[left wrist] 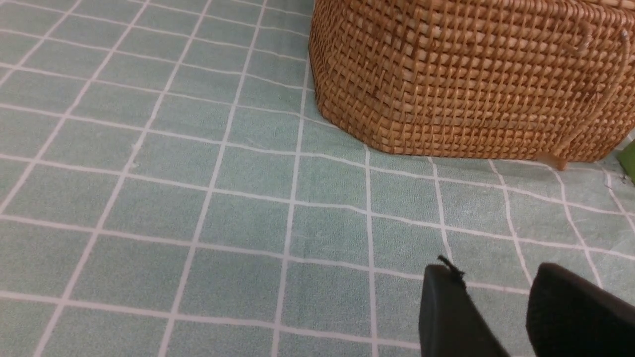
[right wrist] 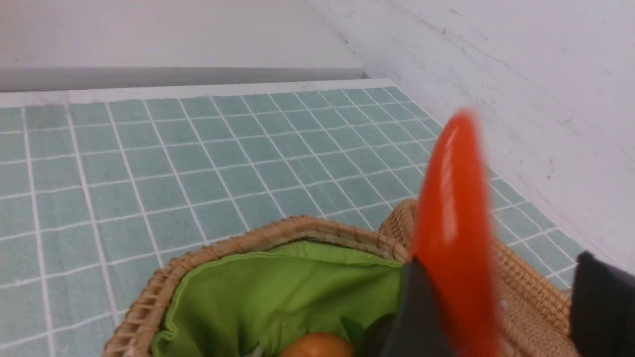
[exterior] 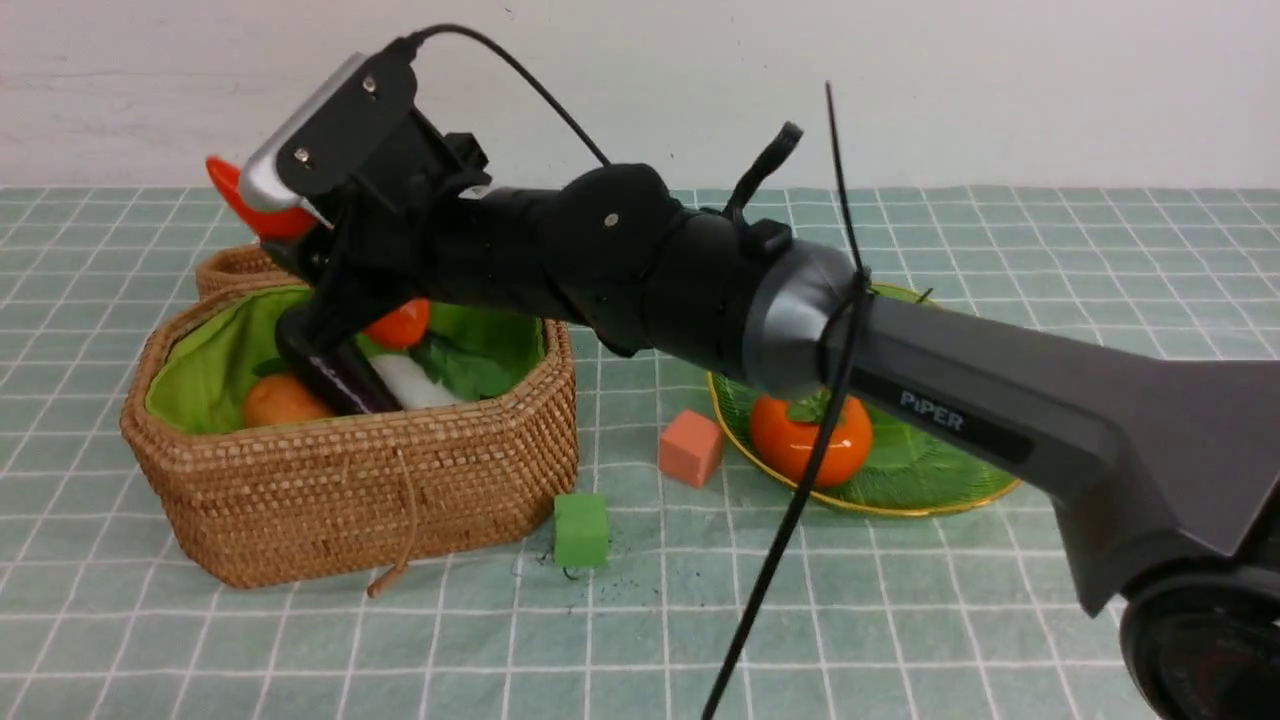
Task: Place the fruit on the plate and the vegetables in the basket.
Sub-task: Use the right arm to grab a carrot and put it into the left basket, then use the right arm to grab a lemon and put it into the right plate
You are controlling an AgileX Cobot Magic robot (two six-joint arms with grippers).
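Carrot (right wrist: 454, 223): long, tapered, glossy orange-red, with the look of a hard moulded toy, so probably light, stiff and slick rather than fragile. Best pinched across the thicker middle, not at the pointed tip, where smooth skin could squirt out from between the pads. Poised aslant above the basket (exterior: 350, 500), tip up over the back rim, middle hidden behind the right gripper (right wrist: 501, 263), thick lower end showing below it. Jaws there spread wide, one finger against the carrot and the other well clear of it, so no real pinch; smeared in the right wrist view, hence perhaps loose, though hard to say. Inside the basket, on the green lining: brown potato (exterior: 280, 400), dark purple eggplant (exterior: 345, 380), white radish (exterior: 415, 380) with leaves, all with the same shiny plastic finish. Basket of brown woven wicker, stiff-walled, cord loop in front, lid (exterior: 235, 265) behind. Right of the basket and apart from it, a green ribbed plate (exterior: 900, 490) bearing a round orange-red fruit (exterior: 810, 440) with a green top. Between basket and plate a pink cube (exterior: 690, 447); just off the basket's front right corner a green cube (exterior: 581, 529). Left gripper (left wrist: 493, 270) low, well in front of the basket, fingers parted with nothing between them.
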